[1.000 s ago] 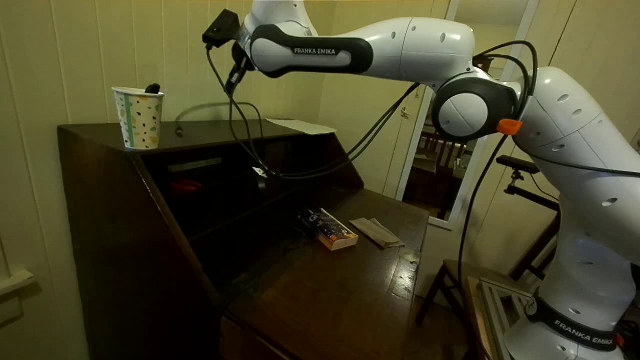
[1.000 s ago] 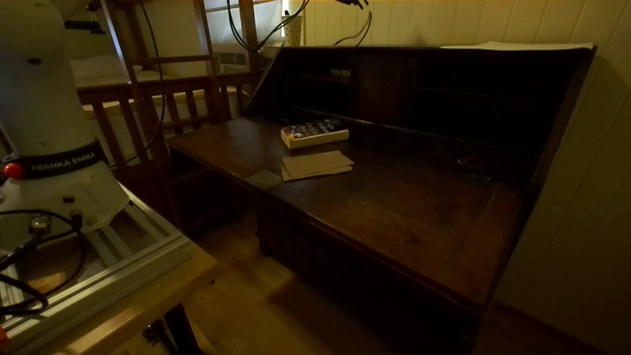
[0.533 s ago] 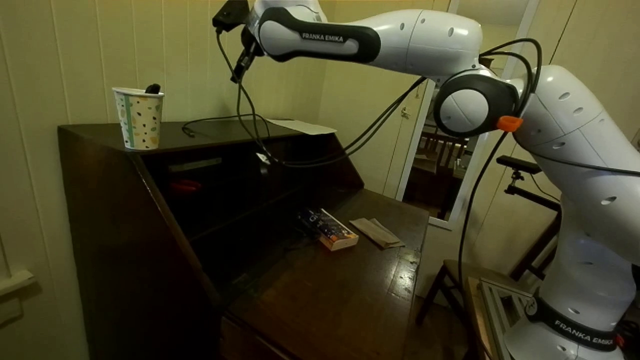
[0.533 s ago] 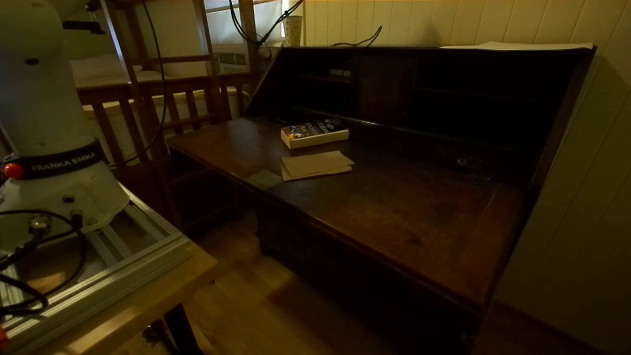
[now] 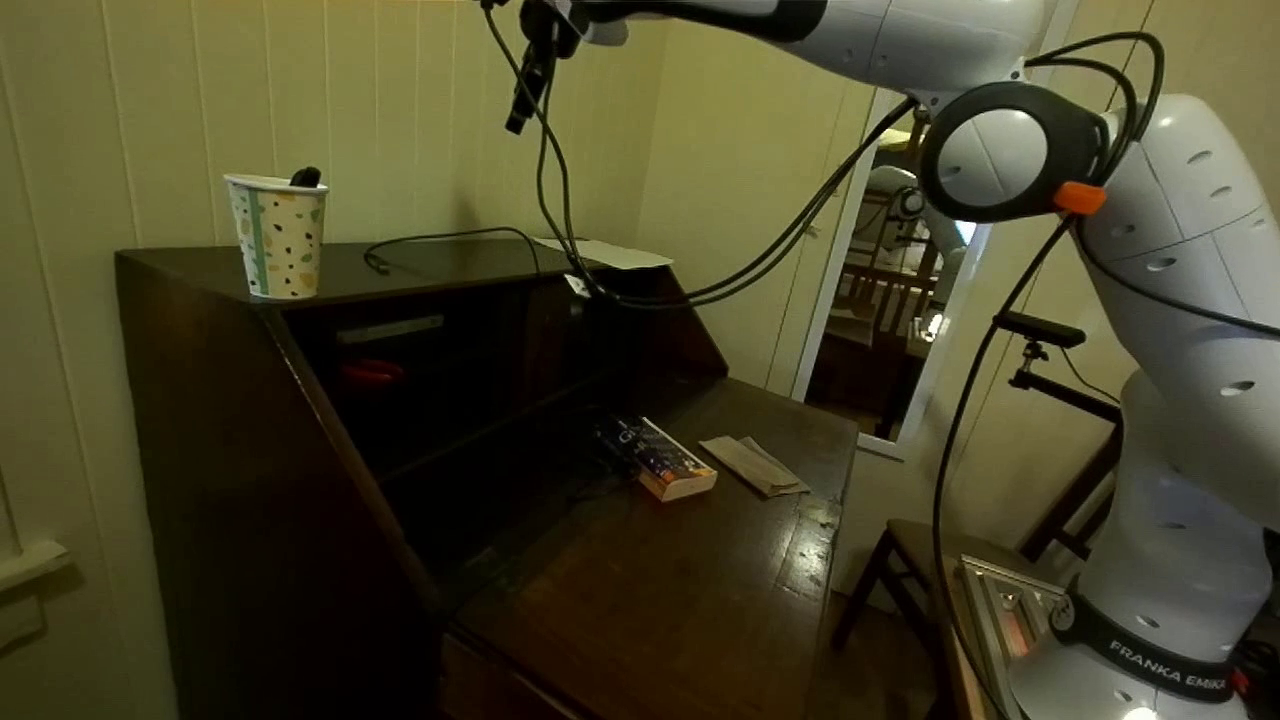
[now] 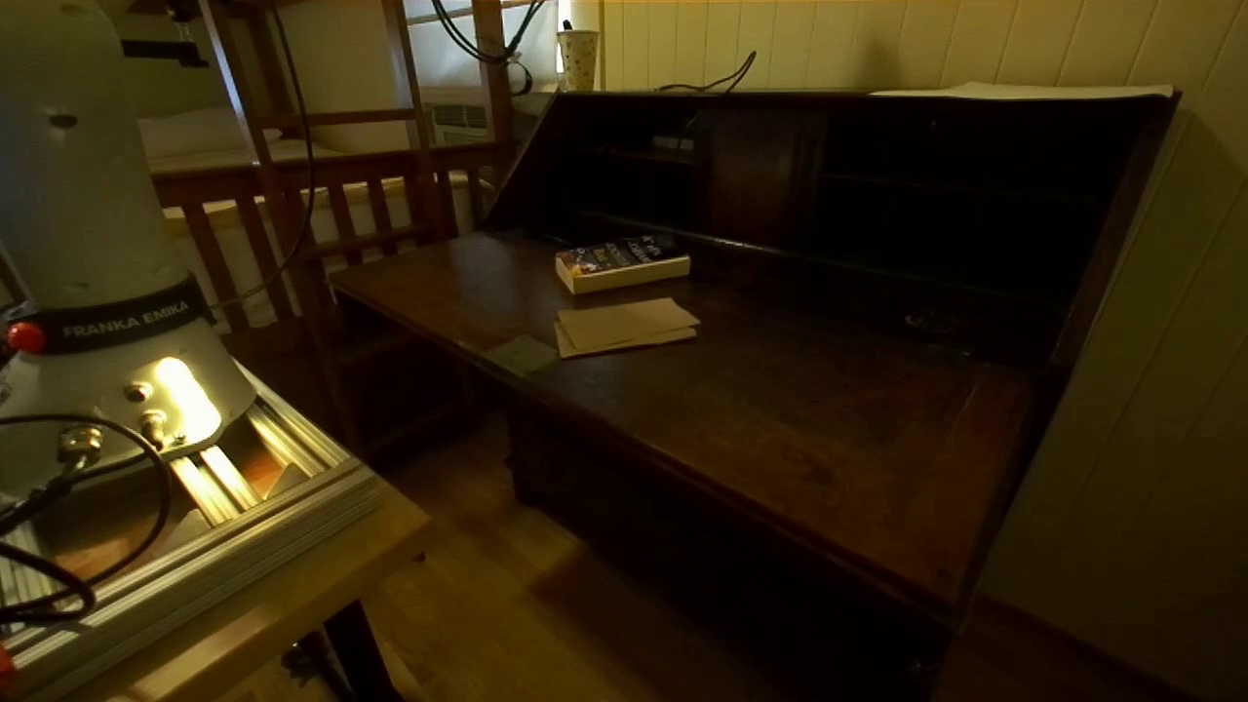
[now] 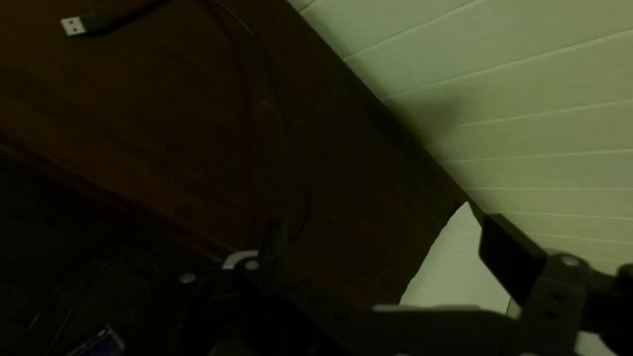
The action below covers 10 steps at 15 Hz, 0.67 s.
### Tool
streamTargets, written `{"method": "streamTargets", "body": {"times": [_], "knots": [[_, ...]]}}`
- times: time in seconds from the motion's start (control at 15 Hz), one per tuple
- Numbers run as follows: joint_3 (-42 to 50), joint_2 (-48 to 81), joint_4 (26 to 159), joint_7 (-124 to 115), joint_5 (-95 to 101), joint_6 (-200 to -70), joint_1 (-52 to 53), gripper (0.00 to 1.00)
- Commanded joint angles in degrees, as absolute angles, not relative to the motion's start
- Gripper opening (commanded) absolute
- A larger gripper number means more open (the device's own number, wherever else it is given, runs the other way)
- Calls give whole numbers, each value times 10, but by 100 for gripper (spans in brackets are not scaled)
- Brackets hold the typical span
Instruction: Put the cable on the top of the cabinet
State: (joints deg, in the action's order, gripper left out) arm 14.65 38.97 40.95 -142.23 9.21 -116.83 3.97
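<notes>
Well below the black two-finger end effector point(image 7: 390, 247), a thin limp black cable point(image 5: 455, 234) lies on top of the large dark brown wooden cabinet point(image 5: 440, 262). Fingers point(image 7: 512, 254) spread wide, nothing between. Looks placed; likely only retreat remains. Best go straight up, fingers apart, robot's own thicker black cords point(image 5: 690, 298) off it. Slack over the front edge could slide. Cable's far end is lost in shadow; in an exterior view the end effector is out of frame.

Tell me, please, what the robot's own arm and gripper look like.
The arm is mostly white and rounded, with looping black cables, an orange tab and a black base band lettered FRANKA EMIKA. The gripper looks black, with two blocky fingers.
</notes>
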Motion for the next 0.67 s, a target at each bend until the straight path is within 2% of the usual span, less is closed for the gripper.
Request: {"method": "streamTargets", "body": {"times": [0.0,0.47,0.53,0.6], "knots": [[153,310,511,-1428,110,-1089,71,100],[226,214,689,-1585,322,-980,209,100],[208,268,601,-1535,268,-986,168,100],[216,257,623,-1553,290,-979,185,100]]}}
